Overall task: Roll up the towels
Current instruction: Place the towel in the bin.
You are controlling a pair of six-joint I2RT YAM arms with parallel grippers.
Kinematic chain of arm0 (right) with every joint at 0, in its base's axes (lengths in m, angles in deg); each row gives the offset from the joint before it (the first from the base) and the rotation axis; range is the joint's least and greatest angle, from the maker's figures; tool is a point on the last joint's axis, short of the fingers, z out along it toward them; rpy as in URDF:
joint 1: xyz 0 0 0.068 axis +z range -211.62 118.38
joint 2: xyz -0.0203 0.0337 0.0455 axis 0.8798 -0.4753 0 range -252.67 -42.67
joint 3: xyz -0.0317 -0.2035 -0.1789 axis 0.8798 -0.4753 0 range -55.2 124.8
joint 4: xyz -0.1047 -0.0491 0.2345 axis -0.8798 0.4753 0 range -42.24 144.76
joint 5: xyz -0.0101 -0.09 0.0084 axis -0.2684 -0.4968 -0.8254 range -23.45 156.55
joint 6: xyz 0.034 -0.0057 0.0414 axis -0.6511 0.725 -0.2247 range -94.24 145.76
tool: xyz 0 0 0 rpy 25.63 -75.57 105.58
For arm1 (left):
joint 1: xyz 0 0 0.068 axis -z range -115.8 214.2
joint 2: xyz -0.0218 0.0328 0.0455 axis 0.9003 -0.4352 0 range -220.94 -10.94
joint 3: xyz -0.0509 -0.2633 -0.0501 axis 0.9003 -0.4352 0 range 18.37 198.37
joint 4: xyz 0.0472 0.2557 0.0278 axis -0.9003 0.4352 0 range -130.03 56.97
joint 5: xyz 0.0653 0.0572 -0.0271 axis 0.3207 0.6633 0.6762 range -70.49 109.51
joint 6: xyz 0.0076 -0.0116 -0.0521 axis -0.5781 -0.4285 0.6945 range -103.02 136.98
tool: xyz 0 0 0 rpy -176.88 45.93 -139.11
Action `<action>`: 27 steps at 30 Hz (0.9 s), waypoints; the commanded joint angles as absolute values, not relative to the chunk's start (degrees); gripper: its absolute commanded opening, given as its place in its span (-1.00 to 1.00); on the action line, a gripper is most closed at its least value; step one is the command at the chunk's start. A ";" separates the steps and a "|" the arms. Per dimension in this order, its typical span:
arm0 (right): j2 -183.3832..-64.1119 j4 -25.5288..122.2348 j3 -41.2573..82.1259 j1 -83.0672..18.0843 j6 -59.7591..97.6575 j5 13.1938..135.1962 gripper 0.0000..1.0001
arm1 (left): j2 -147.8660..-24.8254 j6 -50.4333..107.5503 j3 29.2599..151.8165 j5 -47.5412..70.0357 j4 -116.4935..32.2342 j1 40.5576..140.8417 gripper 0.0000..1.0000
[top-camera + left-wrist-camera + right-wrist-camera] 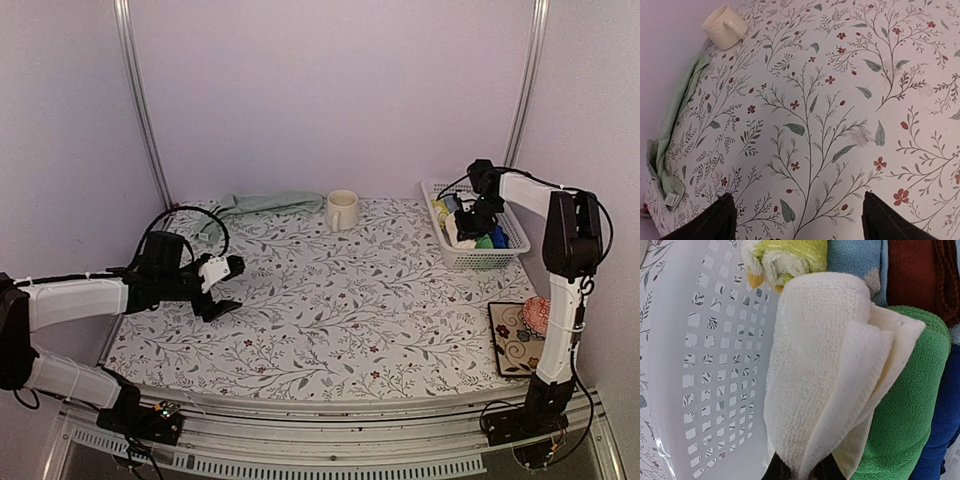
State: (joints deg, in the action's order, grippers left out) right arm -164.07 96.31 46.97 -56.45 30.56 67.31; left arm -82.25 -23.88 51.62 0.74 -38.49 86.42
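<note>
A pale sage green towel lies crumpled at the table's back left; it also runs along the left edge of the left wrist view. My left gripper hovers open and empty over the floral cloth, well in front of that towel; its dark fingers show at the bottom of the left wrist view. My right gripper is inside the white basket, shut on a folded cream towel beside the basket's wall.
A cream mug stands at the back centre, also in the left wrist view. The basket holds green, yellow, light blue, dark red and blue cloths. A patterned tile with a pink object lies front right.
</note>
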 commanded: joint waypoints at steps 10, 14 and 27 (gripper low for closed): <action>-173.84 100.34 53.15 -56.70 32.01 64.55 -0.93 | -82.63 -23.89 51.54 1.01 -39.59 86.23 0.73; -174.66 100.76 53.56 -56.70 31.63 64.42 -0.91 | -82.18 -23.86 51.42 0.88 -39.50 86.22 0.73; -168.97 100.43 51.94 -56.65 30.55 61.76 -0.17 | -82.48 -23.88 51.51 0.78 -39.50 86.28 0.74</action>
State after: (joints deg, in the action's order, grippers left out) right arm -171.92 100.09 52.78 -56.43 30.93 64.07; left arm -82.34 -23.90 51.62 0.92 -38.86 86.42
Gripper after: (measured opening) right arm 0.389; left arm 0.870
